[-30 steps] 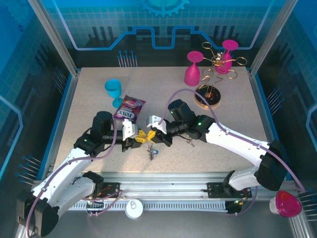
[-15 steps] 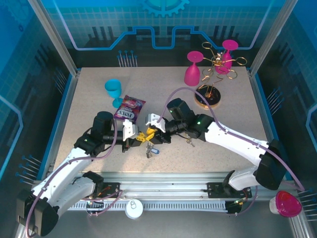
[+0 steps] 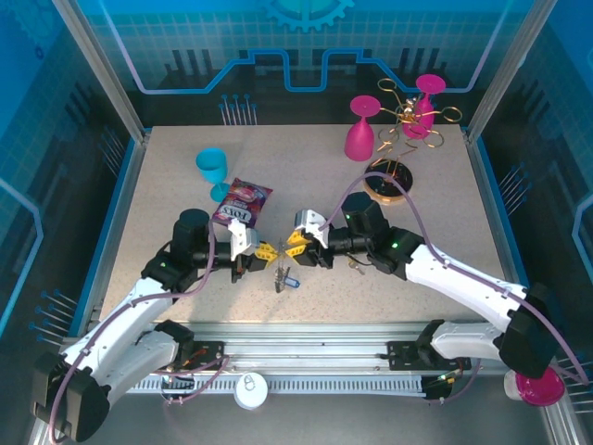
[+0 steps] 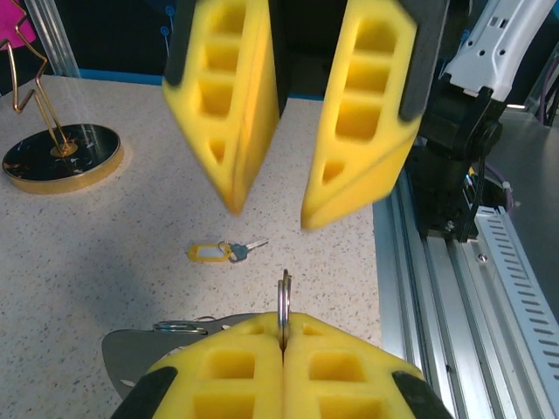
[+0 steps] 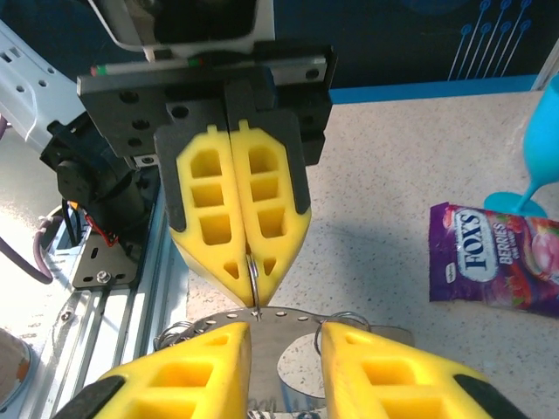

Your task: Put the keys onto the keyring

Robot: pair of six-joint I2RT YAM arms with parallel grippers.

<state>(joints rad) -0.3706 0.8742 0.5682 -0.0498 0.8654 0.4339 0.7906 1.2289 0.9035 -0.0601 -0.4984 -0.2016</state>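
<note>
Left claw (image 3: 262, 251) pinches the keyring (image 4: 284, 301), facing the parted right claw (image 3: 295, 243).

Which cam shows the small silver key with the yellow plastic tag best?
Left wrist: the yellow-tagged silver key lies unobstructed on the table. Top external gives just a tiny speck beside the right arm.

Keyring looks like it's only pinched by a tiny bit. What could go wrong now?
1. The left gripper is shut on just the thin edge of the keyring, so it might slip or twist out.
2. The right gripper is open and very close in front of it; a bump could knock the keyring loose.
3. The key with the yellow tag lies flat on the table, probably fiddly to pick up.
</note>
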